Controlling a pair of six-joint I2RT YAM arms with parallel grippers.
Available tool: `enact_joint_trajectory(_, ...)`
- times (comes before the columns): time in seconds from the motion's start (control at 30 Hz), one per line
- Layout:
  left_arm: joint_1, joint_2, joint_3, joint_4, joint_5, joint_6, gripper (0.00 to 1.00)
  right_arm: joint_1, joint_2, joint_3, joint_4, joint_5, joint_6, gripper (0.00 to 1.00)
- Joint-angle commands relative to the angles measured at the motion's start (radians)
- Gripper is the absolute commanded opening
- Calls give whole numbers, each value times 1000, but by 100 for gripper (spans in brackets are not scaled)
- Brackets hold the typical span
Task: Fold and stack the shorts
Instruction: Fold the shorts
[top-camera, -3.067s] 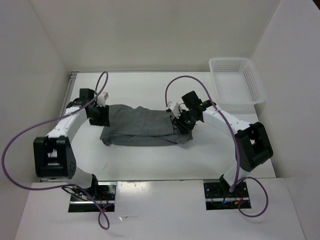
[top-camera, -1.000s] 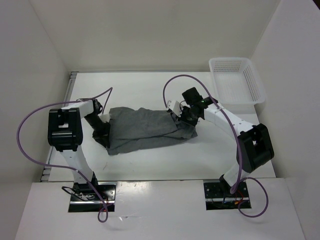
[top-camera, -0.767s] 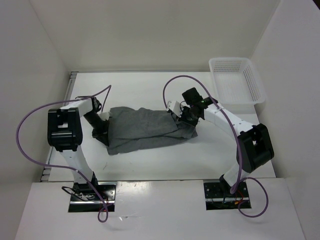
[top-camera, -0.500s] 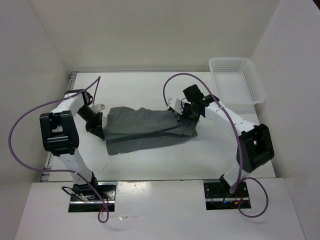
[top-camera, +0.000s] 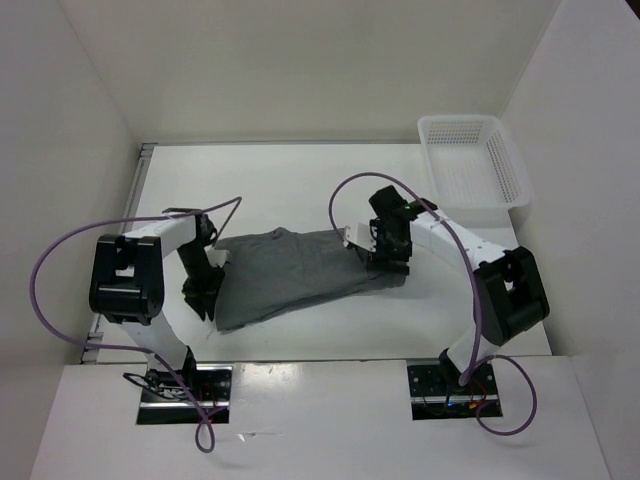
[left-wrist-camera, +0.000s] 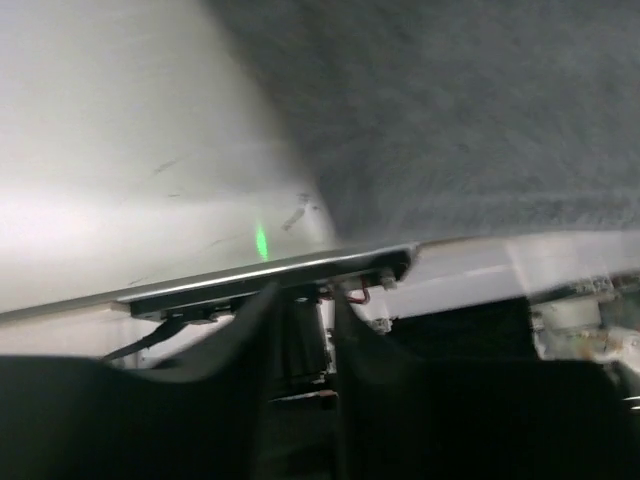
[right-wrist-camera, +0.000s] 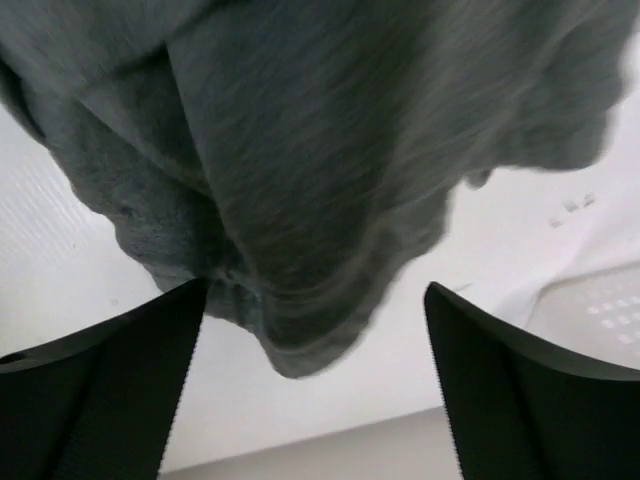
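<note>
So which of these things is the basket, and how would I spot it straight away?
Look at the white table, then go to its far right corner, beyond the right arm. The basket sits there: a white plastic tub with walls full of small holes, the only rigid container, standing apart from the soft grey shorts lying in the middle.

White table (top-camera: 290, 180): flat surface, light scuff marks and a small green light spot (left-wrist-camera: 261, 240) near its front edge. White mesh basket (top-camera: 512, 165): upright at the table's far right corner. Metal rail (top-camera: 141, 165): runs along the table's left edge. White wall panels (top-camera: 300, 70): enclose the table's left, far and right sides.
</note>
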Motion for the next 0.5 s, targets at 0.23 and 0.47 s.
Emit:
enact_joint_trajectory(0.23,1,-140,12,249,-99,1,59,-11,-143,-23,331,147,191,100)
enact_joint_trajectory(0.47,38,-375,-17,406,-1,1,72,-11,-307,-44,403,-11,276,100)
